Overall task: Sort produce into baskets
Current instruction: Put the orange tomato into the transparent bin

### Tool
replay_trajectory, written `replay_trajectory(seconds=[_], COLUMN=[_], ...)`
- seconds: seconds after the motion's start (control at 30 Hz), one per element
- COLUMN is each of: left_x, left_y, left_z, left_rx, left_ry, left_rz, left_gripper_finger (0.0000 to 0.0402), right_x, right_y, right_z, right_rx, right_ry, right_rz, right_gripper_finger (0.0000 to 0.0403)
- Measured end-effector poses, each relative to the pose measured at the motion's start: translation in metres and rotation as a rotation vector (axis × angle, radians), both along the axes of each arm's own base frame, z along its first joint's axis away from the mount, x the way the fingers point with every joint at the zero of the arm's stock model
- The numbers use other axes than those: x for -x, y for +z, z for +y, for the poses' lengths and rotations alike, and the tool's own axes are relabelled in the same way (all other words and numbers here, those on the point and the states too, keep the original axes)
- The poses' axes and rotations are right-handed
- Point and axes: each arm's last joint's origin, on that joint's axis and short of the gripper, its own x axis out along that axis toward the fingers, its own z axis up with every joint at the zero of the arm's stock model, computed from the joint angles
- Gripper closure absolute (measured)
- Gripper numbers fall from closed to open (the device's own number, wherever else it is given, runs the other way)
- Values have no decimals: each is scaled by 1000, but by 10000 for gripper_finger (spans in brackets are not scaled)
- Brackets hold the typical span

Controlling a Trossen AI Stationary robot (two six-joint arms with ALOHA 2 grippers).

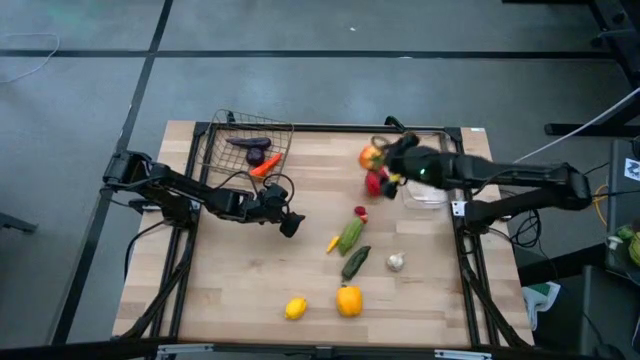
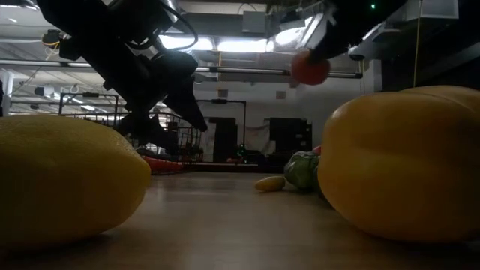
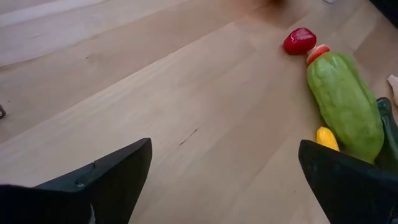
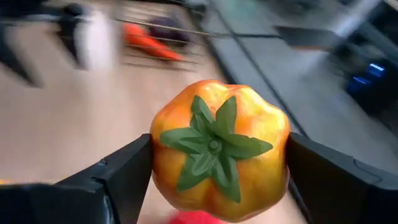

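My right gripper (image 1: 384,160) holds an orange-red tomato (image 4: 221,149) in the air over the table's far right part; it also shows high up in the low view (image 2: 310,70). My left gripper (image 1: 290,222) stands open above bare wood (image 3: 224,155) left of the table's middle, holding nothing. The wire basket (image 1: 222,148) at the far left holds two purple pieces (image 1: 250,143) and an orange one (image 1: 264,165). A clear bin (image 1: 428,196) stands at the far right. More produce lies on the table. My right gripper pinches the tomato's two opposite sides (image 4: 160,163) between its two fingers (image 4: 124,174). The green leafy top (image 4: 214,146) faces back toward the wrist. The fingers come from the table's right side, slanting down. The tomato is lifted clear of the table.
A red piece (image 1: 377,183) lies under the right gripper. Mid-table lie a small red piece (image 1: 360,212), a light green one (image 1: 350,235), a small yellow one (image 1: 333,243), a dark green one (image 1: 355,262) and a garlic bulb (image 1: 396,262). A lemon (image 1: 295,308) and a yellow pepper (image 1: 349,300) sit near the front edge.
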Motion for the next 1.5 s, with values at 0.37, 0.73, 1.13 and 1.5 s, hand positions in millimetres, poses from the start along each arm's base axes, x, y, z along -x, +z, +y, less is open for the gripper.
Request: replay_trajectory(seconds=[0.37, 0.73, 1.13, 1.5], left_x=[0, 0, 0, 0], left_y=[0, 0, 0, 0], left_z=[0, 0, 0, 0], left_rx=[0, 0, 0, 0], left_ry=[0, -1, 0, 0], left_rz=[-6, -6, -6, -6], left_gripper_finger=[2, 2, 2, 2], right_x=[46, 81, 89, 89], right_y=[-14, -65, -106, -107], right_z=[-66, -104, -111, -110], right_rx=[-92, -263, -296, -308], right_ry=[-385, -542, -534, -526], right_rz=[203, 257, 154, 160], right_gripper_finger=[65, 65, 65, 65])
